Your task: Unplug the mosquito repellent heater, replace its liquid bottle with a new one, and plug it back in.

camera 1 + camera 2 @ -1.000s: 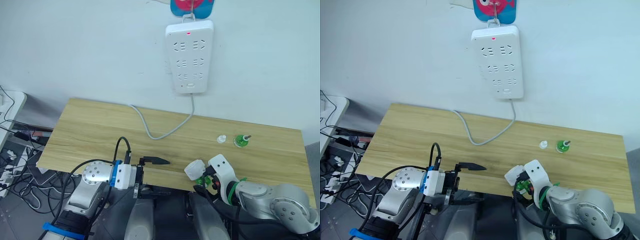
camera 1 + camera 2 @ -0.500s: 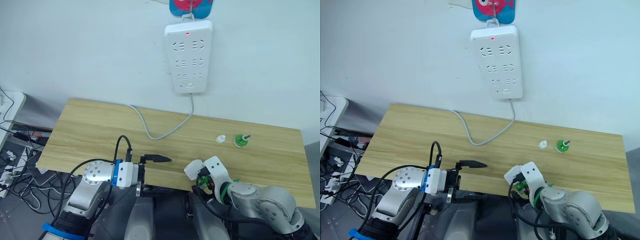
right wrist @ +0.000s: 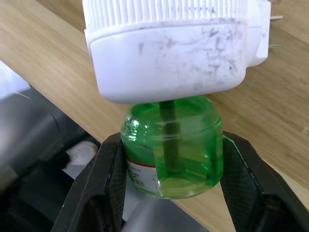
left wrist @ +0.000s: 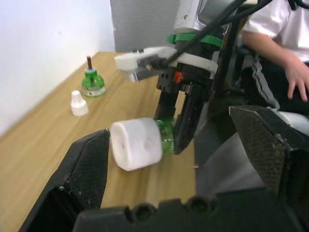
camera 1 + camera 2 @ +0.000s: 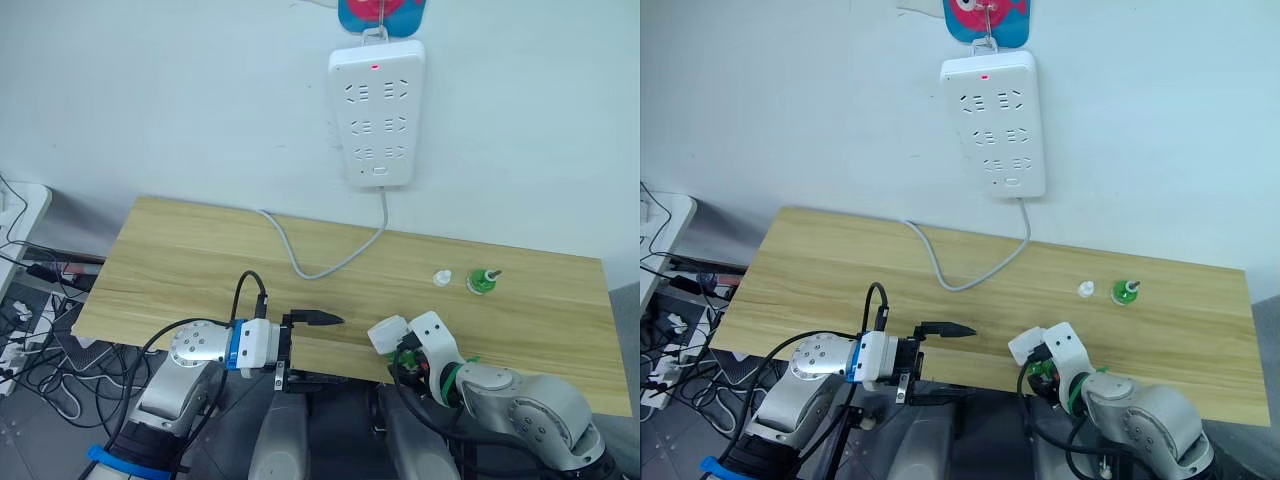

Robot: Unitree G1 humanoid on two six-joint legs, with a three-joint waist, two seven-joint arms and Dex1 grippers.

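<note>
My right gripper [image 3: 169, 159] jaws clamp the green bottle [image 3: 171, 145] w/ heater [image 3: 174, 48] screwed on, at desk [image 5: 200, 260] front edge. Left gripper [image 4: 178, 159] jaws spread wide, empty, facing it.

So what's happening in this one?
The right gripper is shut on a green bottle fitted into the white mosquito repellent heater, which is unplugged from the power strip. The left gripper is open beside it. A bare-wick green bottle and a loose white cap stand on the table.
</note>
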